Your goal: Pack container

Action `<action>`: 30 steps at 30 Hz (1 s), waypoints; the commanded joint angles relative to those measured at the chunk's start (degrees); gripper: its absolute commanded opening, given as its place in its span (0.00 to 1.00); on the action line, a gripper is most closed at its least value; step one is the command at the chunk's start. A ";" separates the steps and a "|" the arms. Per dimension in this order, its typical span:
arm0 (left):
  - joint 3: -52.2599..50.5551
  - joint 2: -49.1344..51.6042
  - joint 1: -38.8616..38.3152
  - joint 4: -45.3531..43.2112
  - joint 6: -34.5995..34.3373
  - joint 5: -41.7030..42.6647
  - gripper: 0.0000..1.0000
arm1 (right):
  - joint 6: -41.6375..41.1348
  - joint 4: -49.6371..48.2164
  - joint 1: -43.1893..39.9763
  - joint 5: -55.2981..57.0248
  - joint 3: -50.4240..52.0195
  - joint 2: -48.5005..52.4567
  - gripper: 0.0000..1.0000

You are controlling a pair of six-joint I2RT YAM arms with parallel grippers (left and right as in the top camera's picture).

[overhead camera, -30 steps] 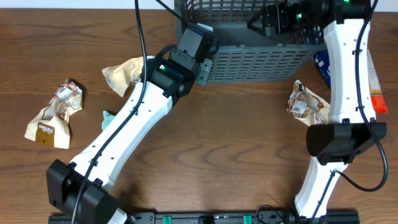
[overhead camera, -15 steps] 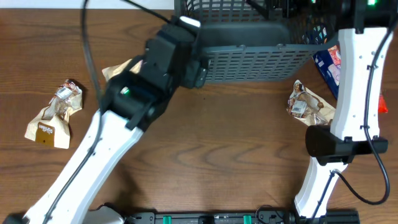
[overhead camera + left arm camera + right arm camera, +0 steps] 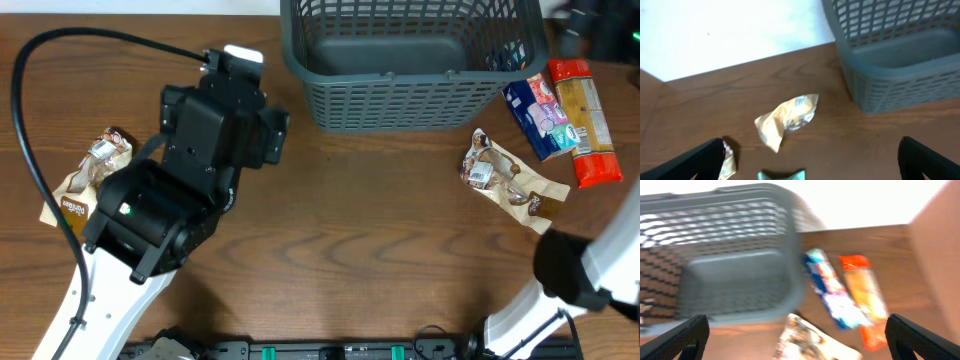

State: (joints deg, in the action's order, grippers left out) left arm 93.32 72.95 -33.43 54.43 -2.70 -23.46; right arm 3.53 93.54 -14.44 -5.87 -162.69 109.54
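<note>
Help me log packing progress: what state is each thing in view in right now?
container: upright, visible floor bare.
left gripper: open, empty.
right gripper: open, empty.
blue packet: flat on the table, outside the container.
orange packet: flat beside the blue packet.
right tan packet: crumpled, on the table.
left tan packet: crumpled, on the table.
middle tan packet: crumpled, on the table.
</note>
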 commanded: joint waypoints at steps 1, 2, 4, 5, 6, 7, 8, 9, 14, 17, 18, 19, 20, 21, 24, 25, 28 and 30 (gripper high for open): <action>0.94 -0.24 0.26 1.86 0.55 -1.70 0.99 | 4.81 2.78 -4.59 3.17 -1.14 -3.08 0.99; 0.94 -0.24 0.26 2.34 0.55 -1.70 0.99 | 5.42 3.78 -5.92 3.65 -1.14 -3.37 0.99; 0.94 -0.24 0.26 3.23 0.55 -1.77 0.99 | 5.01 3.74 -8.63 6.05 -1.05 -3.74 0.99; 0.94 -0.24 0.26 3.50 0.55 -2.27 0.99 | 5.16 3.74 -9.92 5.90 -1.05 -3.78 0.99; 0.94 -0.24 0.26 3.85 0.55 -3.37 0.99 | 5.73 3.74 -11.17 5.38 -1.05 -3.78 0.99; 0.94 -0.24 0.26 4.20 0.55 -5.11 0.99 | 7.58 3.69 -12.50 4.11 -0.96 -3.65 0.99; 0.94 -0.24 0.26 4.50 0.55 -6.67 0.99 | 9.25 3.58 -13.38 2.91 -0.87 -3.48 0.99; 0.94 -0.24 0.26 4.79 0.55 -8.46 0.99 | 11.43 3.54 -14.53 0.76 -0.59 -3.23 0.99; 0.94 -0.20 0.26 5.53 0.55 -12.83 0.99 | 24.79 3.61 -18.84 -11.13 3.02 0.09 0.99; 0.94 -0.20 0.26 5.57 0.55 -12.83 0.99 | 32.28 3.72 -19.78 -15.02 6.97 2.86 0.99; 0.94 -0.20 0.26 5.57 0.55 -12.83 0.99 | 34.05 3.72 -19.78 -14.93 8.46 3.85 0.99; 0.94 -0.20 0.26 5.55 0.55 -12.83 0.99 | 36.33 3.69 -19.76 -14.34 10.84 5.38 0.99; 0.94 -0.20 0.26 5.55 0.55 -12.83 0.99 | 37.03 3.52 -19.71 -13.53 12.37 6.36 0.99; 0.94 -0.20 0.26 5.60 0.55 -12.83 0.99 | 37.51 3.08 -19.71 -12.59 13.90 7.54 0.99; 0.94 -0.20 0.26 6.01 0.55 -12.83 0.99 | 37.35 0.17 -19.71 -9.66 17.68 11.28 0.99; 0.94 -0.20 0.26 6.25 0.55 -12.83 0.99 | 37.22 -0.98 -19.71 -8.41 18.80 12.72 0.99; 0.94 -0.17 0.26 6.43 0.55 -12.83 0.99 | 35.98 -3.48 -19.56 -5.90 20.70 16.83 0.99; 0.94 -0.17 0.26 6.40 0.55 -12.83 0.99 | 35.71 -4.61 -19.28 -5.68 21.27 19.34 0.99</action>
State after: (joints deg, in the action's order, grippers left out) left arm 93.32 72.90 -33.43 60.49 -2.68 -34.98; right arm 38.30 89.73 -33.85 -13.74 -142.08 126.37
